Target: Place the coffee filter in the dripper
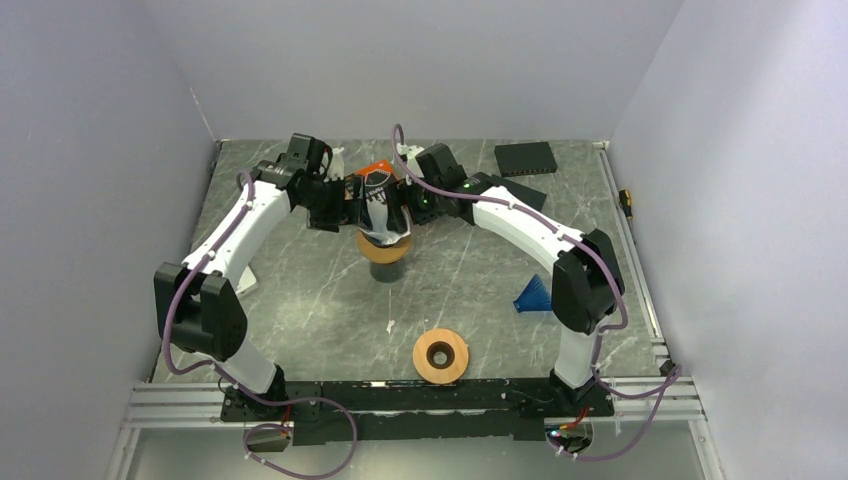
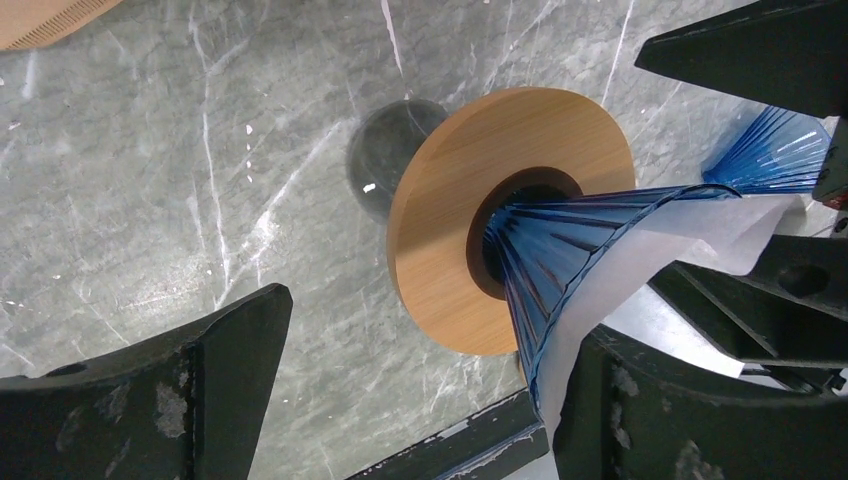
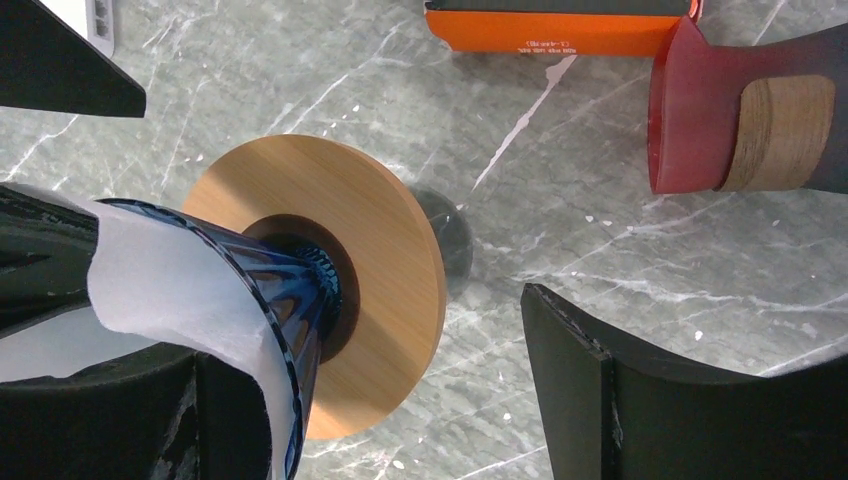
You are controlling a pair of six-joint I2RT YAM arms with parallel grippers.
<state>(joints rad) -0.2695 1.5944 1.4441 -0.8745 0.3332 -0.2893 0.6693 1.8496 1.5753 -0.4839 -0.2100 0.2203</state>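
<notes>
A blue ribbed dripper [image 1: 385,238] sits in a wooden ring [image 1: 383,250] on a dark cup [image 1: 387,270] at mid table. The white paper coffee filter [image 2: 680,240] lies inside the dripper [image 2: 570,240] and also shows in the right wrist view [image 3: 170,290]. My left gripper [image 2: 430,330] is open, with its right finger [image 2: 700,420] against the filter inside the cone and its left finger outside the ring [image 2: 450,220]. My right gripper [image 3: 365,335] is open too, with one finger [image 3: 90,420] inside the dripper [image 3: 290,300] and the other outside the ring [image 3: 380,230].
A second blue dripper cone [image 1: 533,295] stands at the right and a spare wooden ring [image 1: 441,355] near the front. A black box [image 1: 525,158] lies at the back right. An orange box [image 3: 550,30] and a red object with a wooden band [image 3: 700,120] lie behind the cup.
</notes>
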